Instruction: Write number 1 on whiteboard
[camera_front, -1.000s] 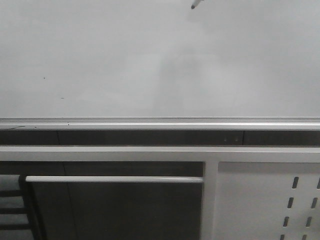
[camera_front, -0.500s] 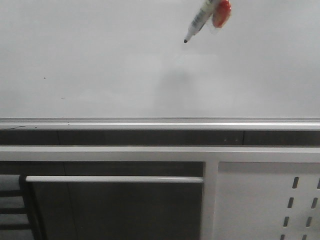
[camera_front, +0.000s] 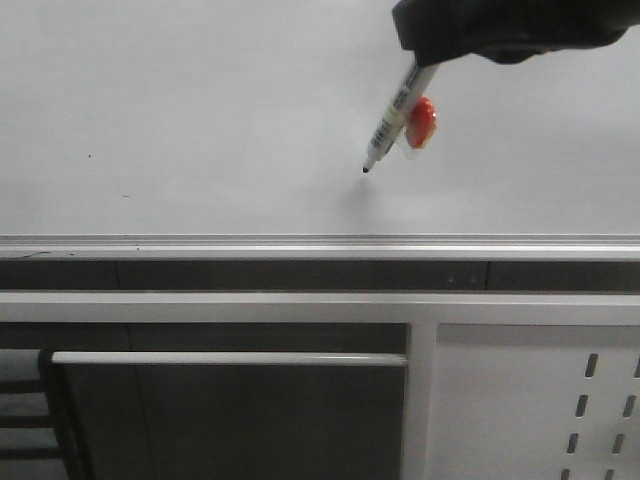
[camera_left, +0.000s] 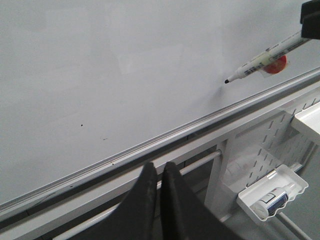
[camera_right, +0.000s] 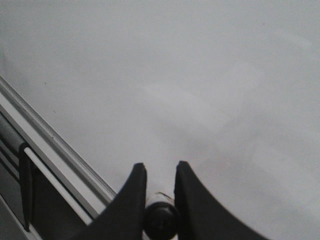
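Note:
The whiteboard fills the upper half of the front view, and also shows in the left wrist view and the right wrist view. No number 1 stroke shows on it. My right gripper comes in from the top right, shut on a white marker pen with an orange-red tag. The pen's black tip is at or just off the board; I cannot tell whether it touches. The pen's butt sits between the right gripper's fingers. My left gripper is shut and empty, below the board's rail.
A silver rail edges the board's bottom. Below it are a white frame with a horizontal bar and a white perforated panel. A white tray holding a small bottle hangs on that panel. Tiny dark specks mark the board's left.
My right gripper has come down into the front view with the pen. The pen tip has moved down the board and slightly left. The left gripper's earlier state is not shown.

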